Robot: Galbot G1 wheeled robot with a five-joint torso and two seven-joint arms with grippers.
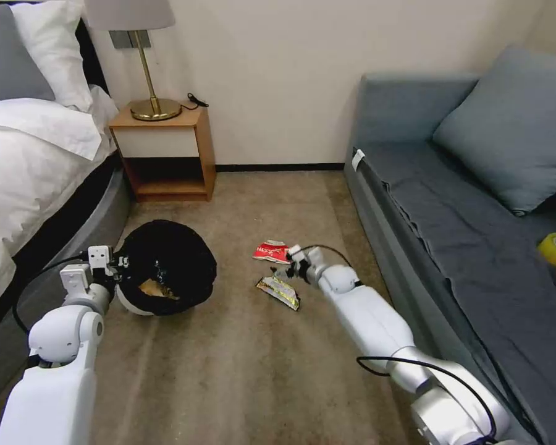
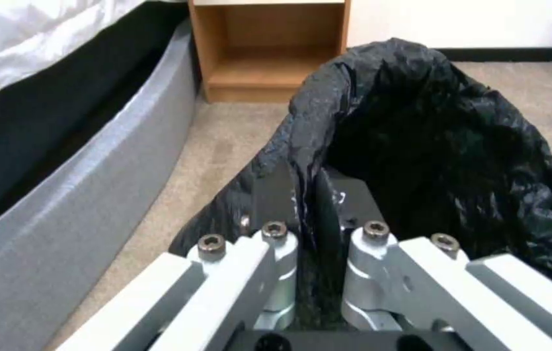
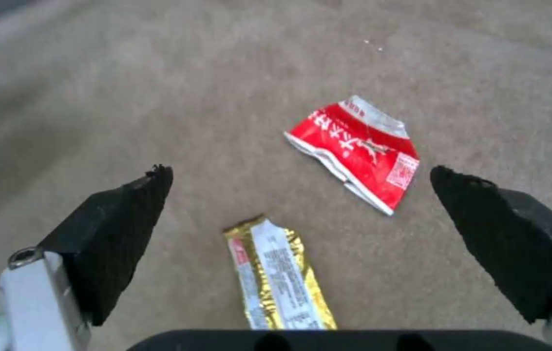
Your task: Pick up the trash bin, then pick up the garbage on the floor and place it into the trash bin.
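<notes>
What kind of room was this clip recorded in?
Most likely a bedroom, perhaps a hotel room: a bed with white bedding, a wooden nightstand carrying a lamp, and a grey sofa on the far side of a carpeted floor.

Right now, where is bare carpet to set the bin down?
Bare carpet lies between the trash bin and the yellow wrapper, and in front of the nightstand. It is crowded by the right pincer, open over the wrapper and red packet. The left pincer grips the bin's rim.
</notes>
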